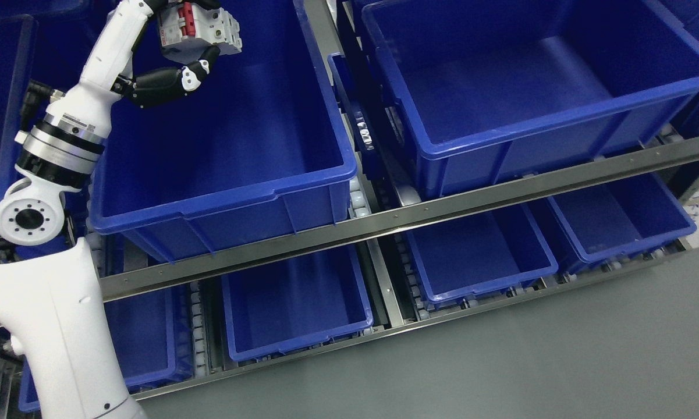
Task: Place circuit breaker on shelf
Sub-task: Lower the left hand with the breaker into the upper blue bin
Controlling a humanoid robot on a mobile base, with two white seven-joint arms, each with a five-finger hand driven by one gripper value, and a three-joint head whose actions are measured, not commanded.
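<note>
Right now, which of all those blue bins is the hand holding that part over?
The big upper-shelf bin on the left. The left hand holds the circuit breaker above its far corner; the other big bin and the smaller lower ones sit well away from it.

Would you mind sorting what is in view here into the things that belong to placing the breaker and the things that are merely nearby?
Belongs to the job:
- circuit breaker, white with a red switch
- left hand, gripping it
- large blue bin under the hand, upper shelf level

Merely nearby:
- second large bin to the right
- smaller lower bins
- metal shelf rail
- grey floor
</note>
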